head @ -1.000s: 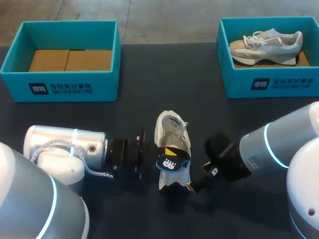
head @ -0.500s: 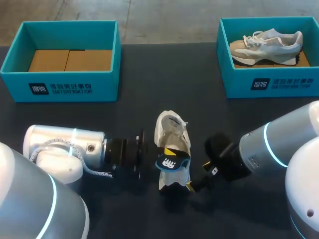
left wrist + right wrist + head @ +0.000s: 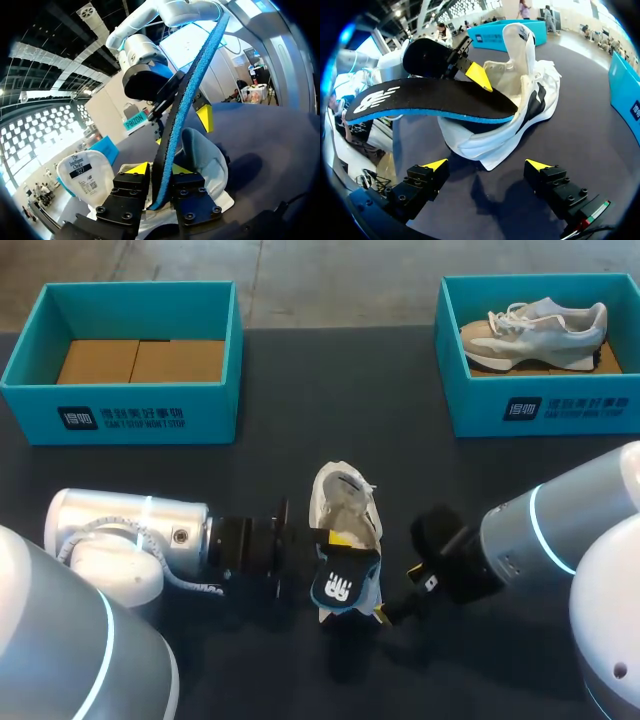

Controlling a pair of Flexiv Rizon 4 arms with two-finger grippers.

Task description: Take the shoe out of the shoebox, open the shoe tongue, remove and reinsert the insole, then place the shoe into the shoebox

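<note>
A white shoe (image 3: 345,502) lies on the dark table at the middle, its tongue (image 3: 82,172) pulled up. A black insole (image 3: 342,586) with a blue underside sticks out of the shoe's opening, slanting over the heel. My left gripper (image 3: 332,540) comes in from the side; the insole (image 3: 185,100) stands edge-on between its fingers (image 3: 137,168), which stand slightly apart from it, so it is open. My right gripper (image 3: 385,615) sits open just behind the shoe's heel. From the right wrist, the shoe (image 3: 532,100) and insole (image 3: 430,97) lie ahead of its spread tips (image 3: 487,164).
A teal shoebox (image 3: 130,405) with a cardboard floor stands at the back left. A second teal shoebox (image 3: 545,405) at the back right holds another pale shoe (image 3: 535,328). Both arms lie low on either side of the middle shoe.
The left fingers have parted a little, and the insole's free end has dropped toward the shoe's heel. The right arm has not moved.
</note>
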